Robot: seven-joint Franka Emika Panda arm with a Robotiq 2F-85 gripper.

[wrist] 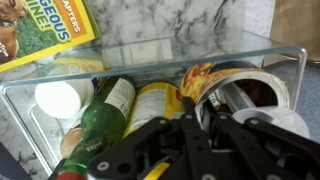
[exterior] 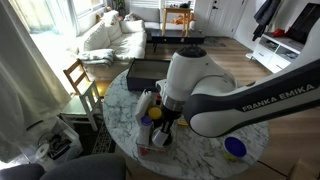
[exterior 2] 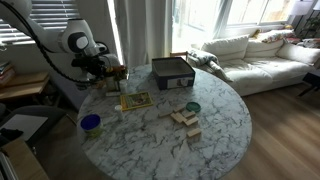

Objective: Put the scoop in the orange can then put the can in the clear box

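presently, in the wrist view, the black robotiq gripper (wrist: 200, 138) hangs over the long shallow clear box of see-through plastic (wrist: 180, 55). its fingers are set narrow at the near wall of the short cylindrical orange can with printed orange-brown side and pale inside (wrist: 228, 88); whether they pinch that wall or only stand beside it cannot be told. the orange can sits tilted at one end of the clear box with its open mouth showing, probably because it is being set down there as the closing step of the task. beside it inside the clear box lie a yellow tin (wrist: 150, 105), a green bottle (wrist: 100, 118) and a white round lid (wrist: 57, 98), packed side by side. the see-through plastic scoop shows at the can's open mouth, with its handle reaching inside. just beyond the clear box's far wall lies a yellow printed magazine (wrist: 40, 35). in both exterior views the white arm (exterior: 230, 100) (exterior 2: 78, 42) hides most of the clear box. they do show what the wrist view lacks: the round marble table (exterior 2: 225, 135), with a flat blue disc (exterior: 235, 148), a dark grey open box (exterior 2: 172, 72) and pale wooden blocks (exterior 2: 186, 122), all well apart from the clear box.
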